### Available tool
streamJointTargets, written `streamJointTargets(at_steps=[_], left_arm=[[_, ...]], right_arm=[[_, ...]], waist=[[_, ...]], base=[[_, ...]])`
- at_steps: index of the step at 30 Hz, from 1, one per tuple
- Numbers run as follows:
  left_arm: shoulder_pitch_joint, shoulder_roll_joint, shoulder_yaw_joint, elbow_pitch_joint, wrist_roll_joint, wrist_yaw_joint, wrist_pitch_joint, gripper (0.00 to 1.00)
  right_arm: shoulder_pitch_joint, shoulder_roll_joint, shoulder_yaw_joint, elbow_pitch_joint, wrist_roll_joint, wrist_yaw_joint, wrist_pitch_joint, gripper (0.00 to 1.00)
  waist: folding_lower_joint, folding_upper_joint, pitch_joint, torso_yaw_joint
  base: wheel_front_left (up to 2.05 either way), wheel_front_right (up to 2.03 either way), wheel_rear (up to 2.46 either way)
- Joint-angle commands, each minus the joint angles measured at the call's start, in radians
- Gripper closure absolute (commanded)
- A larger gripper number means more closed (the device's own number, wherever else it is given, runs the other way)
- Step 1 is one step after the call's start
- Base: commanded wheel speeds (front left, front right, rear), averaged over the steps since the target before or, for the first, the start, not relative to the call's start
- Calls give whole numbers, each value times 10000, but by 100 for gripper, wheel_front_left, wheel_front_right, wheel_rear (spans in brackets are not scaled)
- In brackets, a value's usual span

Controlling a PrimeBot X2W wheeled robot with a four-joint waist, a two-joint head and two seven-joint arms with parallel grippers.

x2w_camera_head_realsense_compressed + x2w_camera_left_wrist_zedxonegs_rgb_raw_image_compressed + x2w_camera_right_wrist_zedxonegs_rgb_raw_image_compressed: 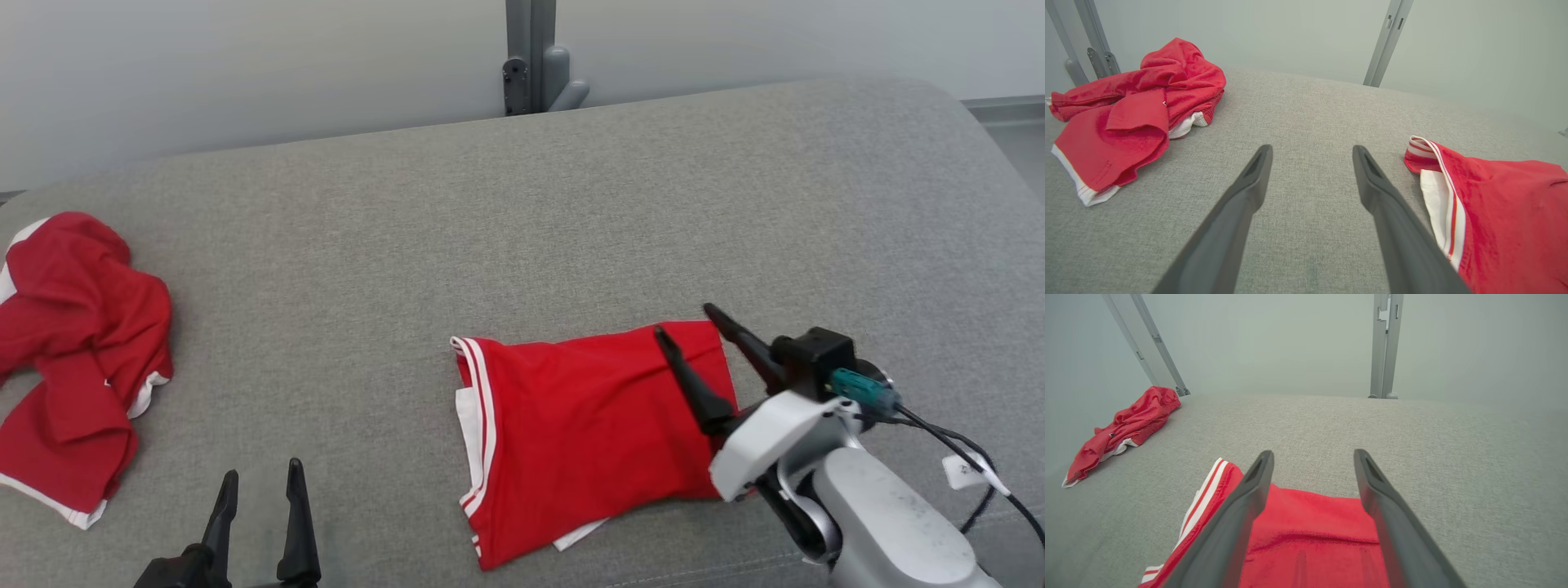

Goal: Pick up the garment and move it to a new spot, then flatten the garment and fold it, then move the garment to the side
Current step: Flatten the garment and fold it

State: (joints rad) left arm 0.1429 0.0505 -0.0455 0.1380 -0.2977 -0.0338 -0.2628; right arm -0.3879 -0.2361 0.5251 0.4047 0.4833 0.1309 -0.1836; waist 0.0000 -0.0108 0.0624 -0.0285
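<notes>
At the far left of the head view, a crumpled red garment (pixel 77 359) with white trim is seen lying in a heap on the grey fabric surface (pixel 522 204). At the lower left, the left gripper (pixel 263 469) is seen with its two dark fingers pointing up the frame and spread apart. Nothing is held between them, and bare surface is seen in the gap in the left wrist view. At the upper centre, a grey metal post (pixel 531 57) is seen behind the far edge of the surface, against the pale wall. Just right of the lower centre, the folded garment (pixel 588 425), red with white stripes along its left edge, is laid flat on the surface, well apart from the crumpled one. Its right edge is overlapped by the right gripper (pixel 683 320), whose fingers are spread wide and angled toward the upper left. No cloth is pinched between them, as the right wrist view shows. At the far right, a black cable (pixel 931 425) is seen trailing from the wrist.
</notes>
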Motion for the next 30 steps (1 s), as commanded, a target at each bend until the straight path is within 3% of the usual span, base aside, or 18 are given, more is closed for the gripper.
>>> streamJointTargets(at_steps=[1, 8, 12, 17, 21, 30], left_arm=[[97, 8, 52, -65, 59, 37, -23, 0], [82, 8, 123, -172, 87, 36, -23, 0], [169, 9, 254, -262, 289, -72, -24, 0], [312, 9, 517, -310, 479, -125, -23, 0], [363, 9, 688, -230, 594, -213, -24, 0], [457, 9, 671, -56, 748, -357, -23, 0]], right_arm=[[395, -179, -542, -199, -489, -6, -275, 0], [1579, -169, -2542, -798, -2332, -6, -775, 0], [2609, 223, -4095, -1727, -3586, -4, -819, 0], [3537, 582, -5258, -2489, -4399, -6, -824, 0], [4043, 846, -5806, -2586, -4671, -6, -824, 0], [4106, 1093, -5881, -1920, -4765, -6, -826, 0]], waist=[[0, 108, -1, -323], [0, 108, -59, -675], [0, 108, -211, -827], [0, 108, -455, -862], [0, 108, -576, -861], [0, 108, -679, -900]], base=[[0, 0, 0], [0, 0, 0], [0, 0, 0], [0, 0, 0], [0, 0, 0], [0, 0, 0]])
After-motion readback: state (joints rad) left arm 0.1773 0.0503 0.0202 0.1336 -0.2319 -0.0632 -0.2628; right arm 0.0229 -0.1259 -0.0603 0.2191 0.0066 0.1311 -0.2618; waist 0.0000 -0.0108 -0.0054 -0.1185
